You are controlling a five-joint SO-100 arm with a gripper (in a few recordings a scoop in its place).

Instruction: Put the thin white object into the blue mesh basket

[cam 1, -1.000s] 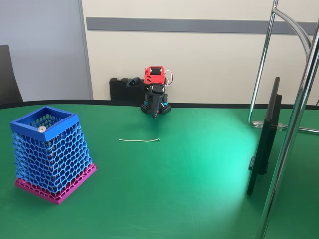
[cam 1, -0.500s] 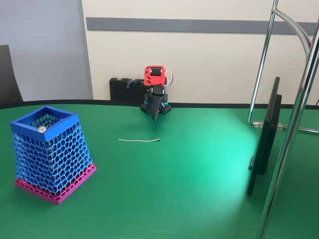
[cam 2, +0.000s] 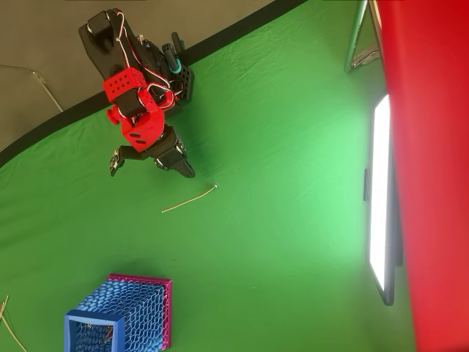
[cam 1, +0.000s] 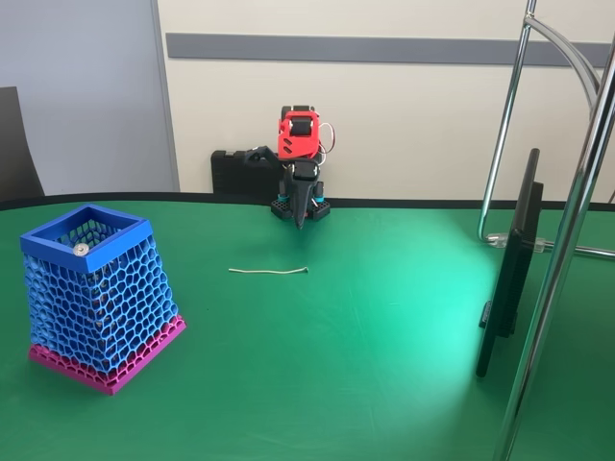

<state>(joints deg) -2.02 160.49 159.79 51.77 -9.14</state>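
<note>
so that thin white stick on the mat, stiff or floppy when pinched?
The thin white object looks hair-thin and slightly bent, so it probably flexes. Lying flat on the green table, it likely weighs almost nothing and offers little edge to catch. The gripper may nudge it sideways.

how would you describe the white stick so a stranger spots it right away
Start at the green table, with the arm at the far edge and the blue basket near left in the fixed view. The stick lies flat in the open between them, touching nothing. It is hair-thin, white, slightly bent, with one small dark tip.
</note>
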